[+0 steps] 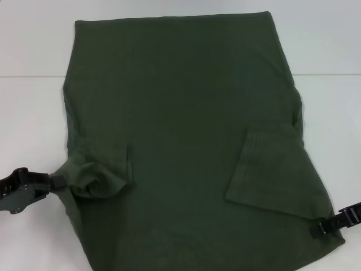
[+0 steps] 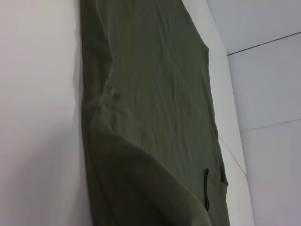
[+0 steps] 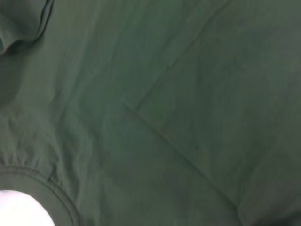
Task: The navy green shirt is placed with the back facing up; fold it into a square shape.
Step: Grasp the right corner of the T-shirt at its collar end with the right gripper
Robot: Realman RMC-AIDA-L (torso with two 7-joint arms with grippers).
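The navy green shirt (image 1: 180, 113) lies spread on the white table, hem at the far side. Its right sleeve (image 1: 265, 169) is folded flat inward over the body. The left sleeve (image 1: 98, 178) is bunched and drawn toward my left gripper (image 1: 56, 182), which is shut on the fabric at the shirt's left edge. In the left wrist view the shirt (image 2: 150, 94) rises in a fold close to the camera. My right gripper (image 1: 319, 228) sits at the near right corner, on the shoulder edge. The right wrist view is filled by the shirt (image 3: 164, 94), with its collar (image 3: 42, 181) at one corner.
The white table (image 1: 34, 113) shows bare on both sides of the shirt and beyond its hem. A seam line in the tabletop (image 1: 28, 76) crosses at the far side. No other objects are in view.
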